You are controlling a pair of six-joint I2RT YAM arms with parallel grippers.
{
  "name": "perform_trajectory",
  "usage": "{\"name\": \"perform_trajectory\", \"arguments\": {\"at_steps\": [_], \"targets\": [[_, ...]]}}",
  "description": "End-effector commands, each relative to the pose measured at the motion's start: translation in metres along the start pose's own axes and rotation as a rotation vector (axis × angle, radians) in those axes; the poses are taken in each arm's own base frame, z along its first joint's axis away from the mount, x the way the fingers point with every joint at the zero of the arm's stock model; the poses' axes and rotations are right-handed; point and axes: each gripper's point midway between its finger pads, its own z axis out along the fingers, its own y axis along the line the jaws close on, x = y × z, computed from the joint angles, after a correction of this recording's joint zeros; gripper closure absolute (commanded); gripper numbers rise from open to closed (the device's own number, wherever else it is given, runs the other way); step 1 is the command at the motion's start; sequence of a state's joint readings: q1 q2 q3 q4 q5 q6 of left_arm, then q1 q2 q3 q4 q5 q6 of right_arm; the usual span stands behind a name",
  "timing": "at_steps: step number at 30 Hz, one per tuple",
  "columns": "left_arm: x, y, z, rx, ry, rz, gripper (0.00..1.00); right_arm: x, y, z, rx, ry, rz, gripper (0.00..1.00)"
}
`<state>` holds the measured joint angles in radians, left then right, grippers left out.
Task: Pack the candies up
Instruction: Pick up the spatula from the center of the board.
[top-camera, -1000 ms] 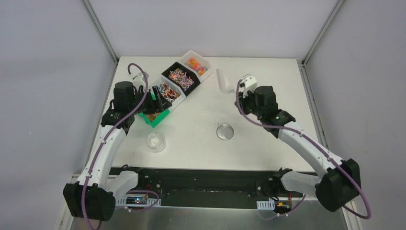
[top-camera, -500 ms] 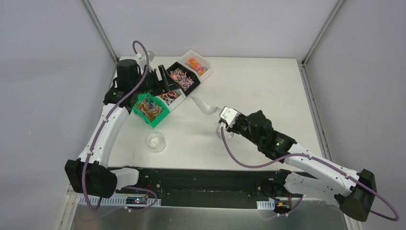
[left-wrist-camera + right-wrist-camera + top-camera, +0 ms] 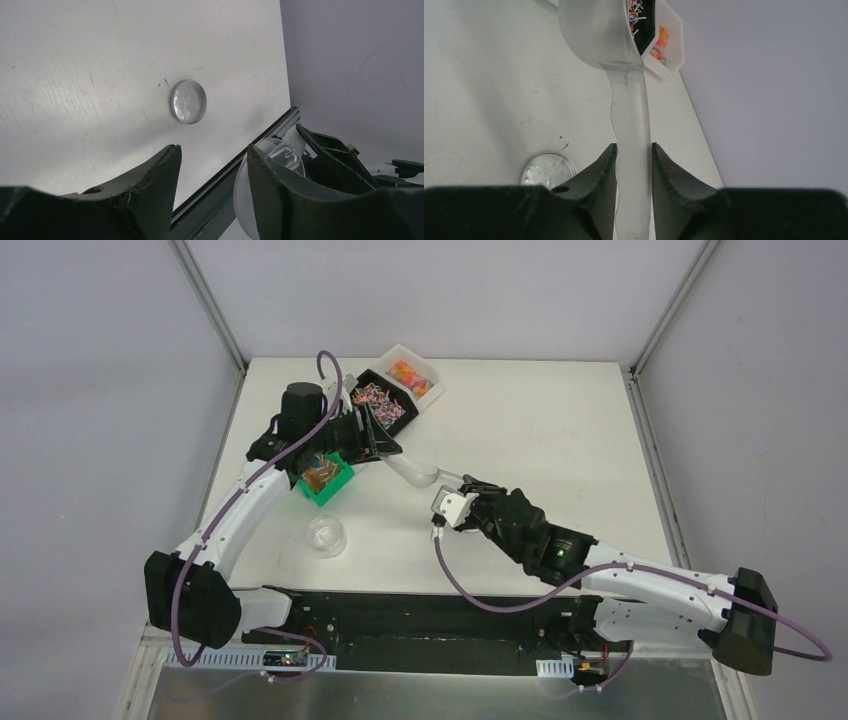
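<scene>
Candies in three visible bins, one jar, right jaws clamping one scoop, left jaws apart

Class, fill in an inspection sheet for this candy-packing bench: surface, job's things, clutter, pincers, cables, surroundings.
Surface: white table, faint scuffs.
Job's things: candies in mixed colours, sorted in bins at the far left; clear jar nearer, its lid lying apart.
Clutter: nothing seen.
Pincers: left pincer open, empty; right pincer shut on the translucent scoop by its handle.
Cables: purple cable looped along each arm.
Surroundings: grey walls, metal posts.
</scene>
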<state>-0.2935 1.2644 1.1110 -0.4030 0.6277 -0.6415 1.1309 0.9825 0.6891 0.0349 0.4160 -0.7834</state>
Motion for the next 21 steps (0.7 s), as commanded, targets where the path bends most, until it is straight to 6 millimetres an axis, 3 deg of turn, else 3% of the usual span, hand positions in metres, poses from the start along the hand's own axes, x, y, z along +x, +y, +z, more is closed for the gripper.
{"name": "perform_trajectory", "arguments": {"at_steps": [1,6,8,12,18,21], "targets": [[0.005,-0.014,-0.007,0.072,-0.015,-0.019,0.54,-0.015,-0.017,0.002,0.095,-0.037,-0.001,1.00],[0.014,-0.010,-0.009,0.072,-0.013,-0.034,0.84,-0.014,-0.007,0.008,0.069,-0.035,0.010,1.00],[0.015,-0.009,-0.010,0.076,-0.019,-0.031,0.99,-0.015,-0.001,0.007,0.041,-0.051,0.041,0.92],[0.015,-0.013,-0.012,0.094,-0.022,-0.019,1.00,-0.024,0.005,0.001,-0.013,-0.128,0.154,0.71],[0.014,-0.027,-0.017,0.167,-0.023,-0.010,1.00,-0.039,-0.010,-0.018,-0.135,-0.294,0.432,0.35],[0.009,-0.032,-0.023,0.180,-0.044,-0.008,1.00,-0.046,-0.021,-0.030,-0.179,-0.356,0.539,0.26]]}}
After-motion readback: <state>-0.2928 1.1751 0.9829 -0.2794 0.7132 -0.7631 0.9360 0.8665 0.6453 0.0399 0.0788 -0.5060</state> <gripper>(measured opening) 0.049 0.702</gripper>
